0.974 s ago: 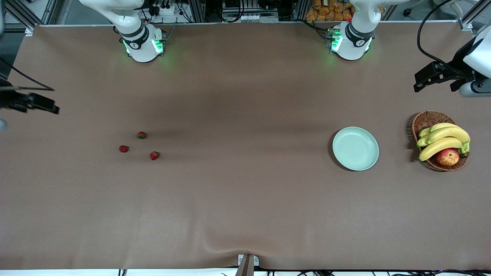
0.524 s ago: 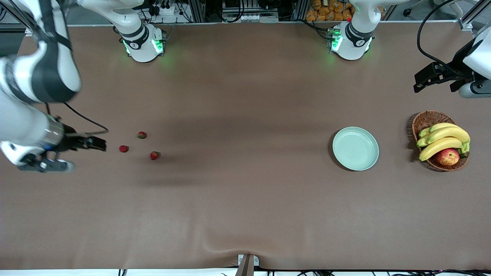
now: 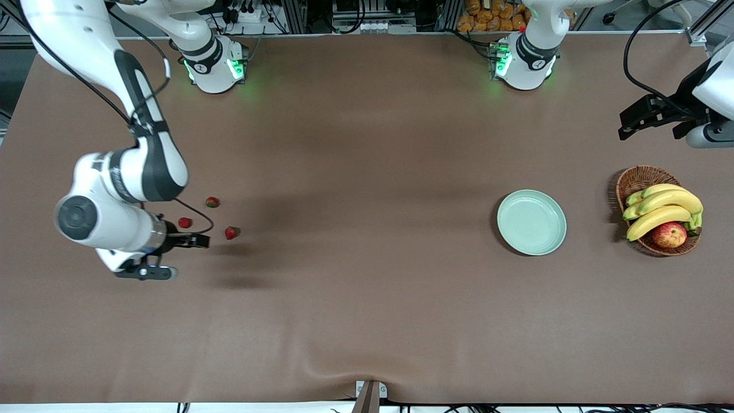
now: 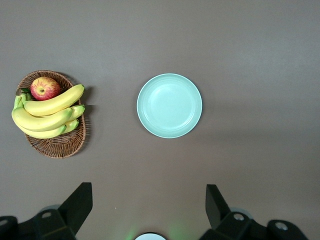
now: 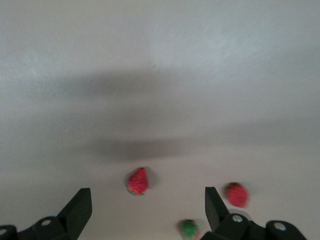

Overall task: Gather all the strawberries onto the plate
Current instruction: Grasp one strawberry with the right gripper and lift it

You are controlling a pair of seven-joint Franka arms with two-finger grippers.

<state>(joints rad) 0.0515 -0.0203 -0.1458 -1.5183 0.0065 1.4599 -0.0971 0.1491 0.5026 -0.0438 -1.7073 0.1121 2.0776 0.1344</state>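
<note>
- Right gripper (image 3: 198,241), in the front view, hangs over the mat at the right arm's end of the table, just beside the three strawberries, and carries nothing. Its fingers look spread, though this view shows them only edge-on.
- Strawberries in that view: one (image 3: 231,232) lies closest to the fingertips, one (image 3: 184,222) sits partly tucked against the arm's wrist, and one (image 3: 213,202) is farthest from the front camera. All three rest on the mat, well apart from the plate (image 3: 531,222), which is empty, toward the left arm's end.
- Left gripper (image 3: 631,121), front view, waits over the table's edge near the basket (image 3: 636,179) of bananas (image 3: 665,206) and an apple (image 3: 668,234).
- Left wrist view: its fingers (image 4: 80,200) are wide apart with nothing between them. The plate (image 4: 170,105) lies beside the basket (image 4: 55,145); no berries appear here at all.
- Right wrist view: the fingers (image 5: 81,202) are clearly spread and empty, which settles what the front view leaves vague. One berry (image 5: 138,181) lies between the finger lines; another (image 5: 237,194) sits by one finger, and the third (image 5: 189,228) shows mostly its green cap.
- To do this pick well, I would centre on that middle berry, descend straight, and close gently, since so small and soft a fruit could roll or bruise.
</note>
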